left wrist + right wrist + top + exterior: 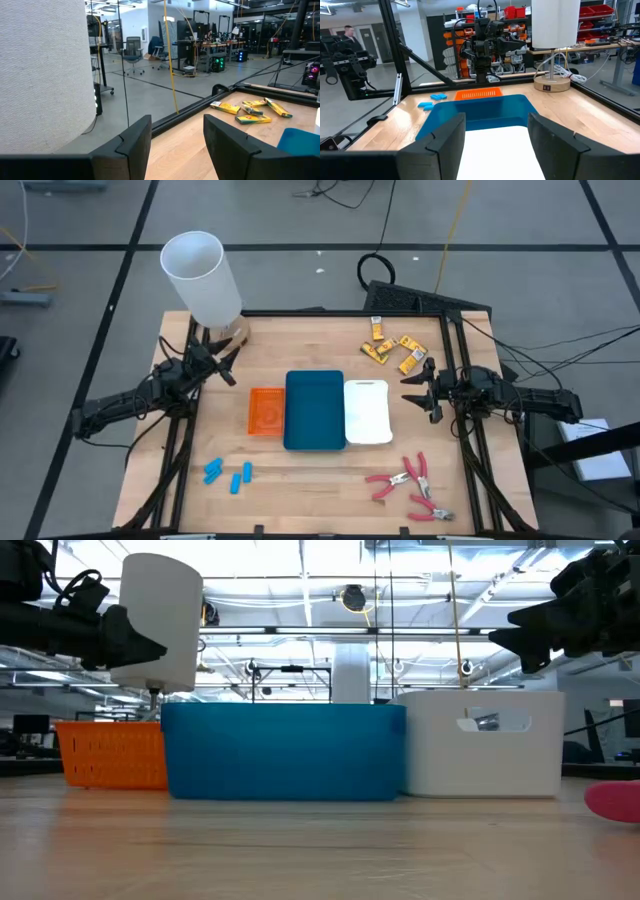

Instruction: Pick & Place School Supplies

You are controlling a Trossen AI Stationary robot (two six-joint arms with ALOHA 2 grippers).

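Several yellow-orange packets [393,347] lie flat near the table's far right corner, also in the left wrist view [249,111]. Pink-handled pliers [410,486] lie at the near right. Four light-blue stubby pieces [229,474] lie at the near left, seen again in the right wrist view [432,100]. My left gripper [229,362] hovers open at the far left, beside the white cylinder. My right gripper [418,388] hovers open just right of the white tray, touching nothing.
An orange tray [265,411], a blue tray [314,410] and a white tray [367,411] sit side by side mid-table. A tall white cylinder [201,278] stands on a round wooden base [551,83] at the far left corner. A person [349,34] shows in the room behind.
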